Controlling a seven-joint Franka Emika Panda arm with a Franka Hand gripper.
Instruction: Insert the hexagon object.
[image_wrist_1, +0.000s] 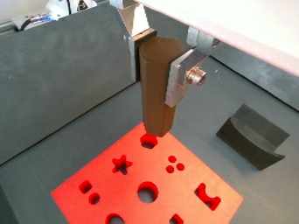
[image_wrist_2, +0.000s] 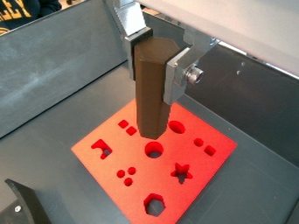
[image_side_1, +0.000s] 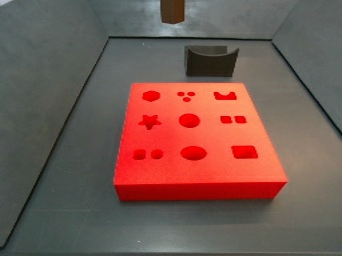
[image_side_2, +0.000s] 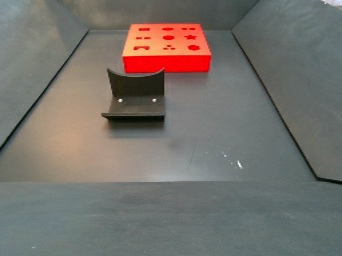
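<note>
My gripper (image_wrist_1: 160, 66) is shut on the hexagon object (image_wrist_1: 158, 87), a dark reddish-brown faceted peg held upright between the silver fingers; both also show in the other wrist view, gripper (image_wrist_2: 156, 66) and peg (image_wrist_2: 152, 87). Its lower end hangs well above the red block (image_wrist_1: 176, 184) with shaped holes. In a wrist view the peg's tip lines up near the hexagonal hole (image_wrist_1: 149, 140). In a side view only the peg's lower end (image_side_1: 173, 10) shows, high above and behind the red block (image_side_1: 201, 175), whose hexagonal hole (image_side_1: 152, 95) is at its far left corner.
A dark grey curved block (image_side_1: 210, 60) stands on the floor behind the red block, also in a wrist view (image_wrist_1: 251, 136) and a side view (image_side_2: 134, 95). Grey bin walls enclose the dark floor. The red block (image_side_2: 167, 62) sits at one end.
</note>
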